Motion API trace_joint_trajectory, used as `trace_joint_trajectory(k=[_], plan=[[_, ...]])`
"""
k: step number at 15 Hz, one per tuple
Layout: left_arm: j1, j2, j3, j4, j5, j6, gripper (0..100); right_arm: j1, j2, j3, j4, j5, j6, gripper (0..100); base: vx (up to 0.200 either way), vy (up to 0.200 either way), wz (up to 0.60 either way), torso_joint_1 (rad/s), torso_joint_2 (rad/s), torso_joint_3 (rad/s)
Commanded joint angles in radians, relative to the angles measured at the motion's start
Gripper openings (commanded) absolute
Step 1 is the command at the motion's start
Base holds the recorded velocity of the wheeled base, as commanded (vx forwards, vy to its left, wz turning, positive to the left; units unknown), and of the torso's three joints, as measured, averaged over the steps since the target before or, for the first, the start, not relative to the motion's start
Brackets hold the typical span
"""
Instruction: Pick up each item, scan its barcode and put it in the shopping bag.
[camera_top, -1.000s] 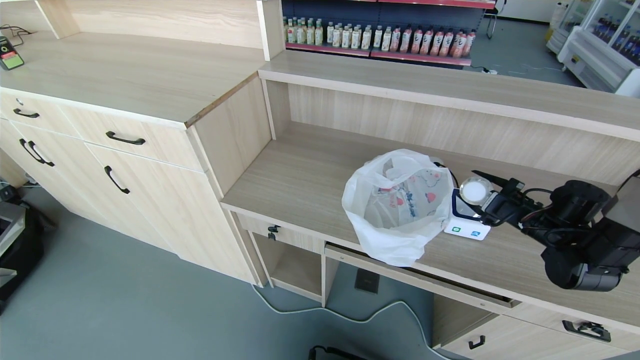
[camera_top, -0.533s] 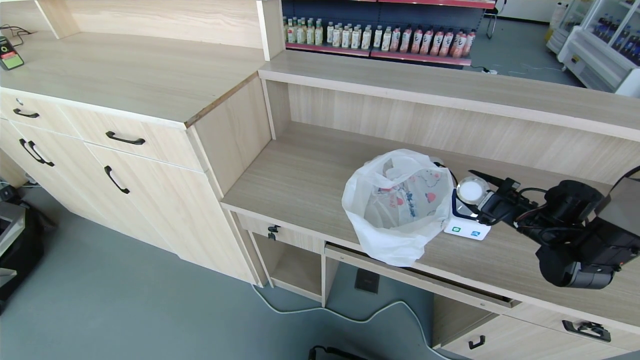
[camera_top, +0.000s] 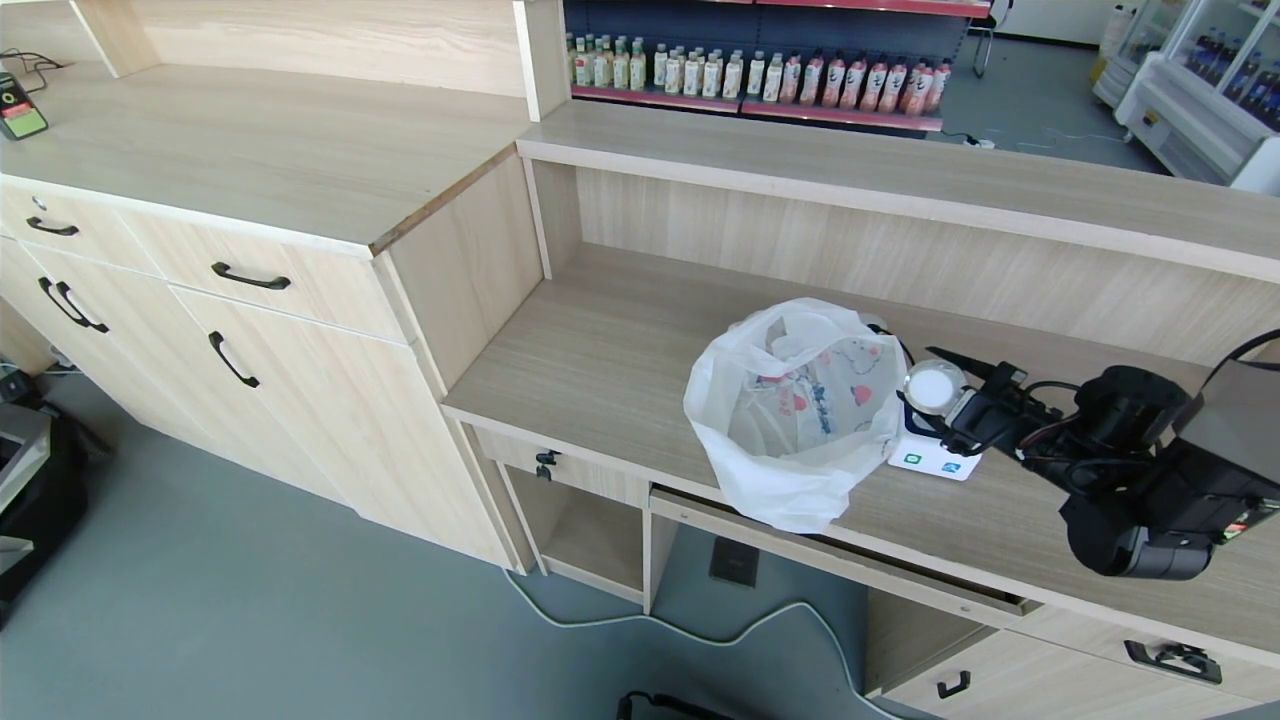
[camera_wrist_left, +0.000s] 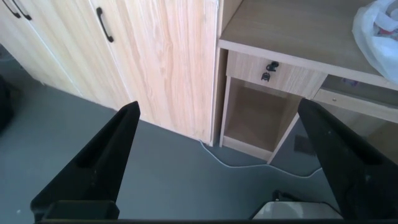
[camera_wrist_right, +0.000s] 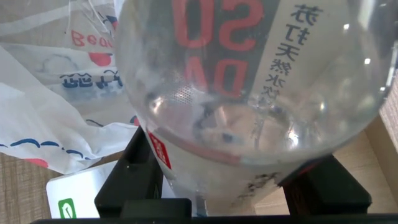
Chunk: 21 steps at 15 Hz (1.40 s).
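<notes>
My right gripper (camera_top: 950, 395) is shut on a clear bottle with a white cap (camera_top: 932, 385) and a red-lettered label, held level just right of the shopping bag's rim. Up close the bottle (camera_wrist_right: 249, 81) bulges between the black fingers (camera_wrist_right: 140, 174). The white plastic shopping bag (camera_top: 795, 410) stands open on the lower counter with printed packets inside; it stands just left of the bottle. A white scanner pad (camera_top: 935, 458) lies under the bottle. My left gripper (camera_wrist_left: 217, 162) hangs open over the grey floor beside the cabinet.
The lower counter (camera_top: 620, 360) is walled by a raised shelf behind and a tall cabinet (camera_top: 300, 290) on the left. A drawer (camera_top: 830, 555) under the counter is slightly out. A cable runs across the floor (camera_top: 300, 620). Shop shelves with bottles (camera_top: 750, 75) stand beyond.
My right arm has carried the bottle a little left, closer to the bag's rim. The bag and scanner pad have stayed put.
</notes>
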Motion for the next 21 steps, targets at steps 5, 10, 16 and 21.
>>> trace_joint_trajectory(k=[5,10,16,21], plan=[[0.0,0.0,0.0,0.0,0.0,0.0,100,0.001,0.024,-0.025,-0.001,0.0,0.001,0,0.0,0.0,0.0,0.0,0.0,0.0],[0.0,0.0,0.0,0.0,0.0,0.0,100,0.004,0.048,-0.059,-0.001,0.0,0.012,0,0.0,0.0,0.0,0.0,0.0,0.0],[0.0,0.0,0.0,0.0,0.0,0.0,100,0.002,0.053,-0.07,-0.001,0.0,0.024,0,0.0,0.0,0.0,0.0,0.0,0.0],[0.0,0.0,0.0,0.0,0.0,0.0,100,-0.104,-0.449,0.3,0.056,-0.023,0.4,0,0.0,0.0,0.0,0.0,0.0,0.0]])
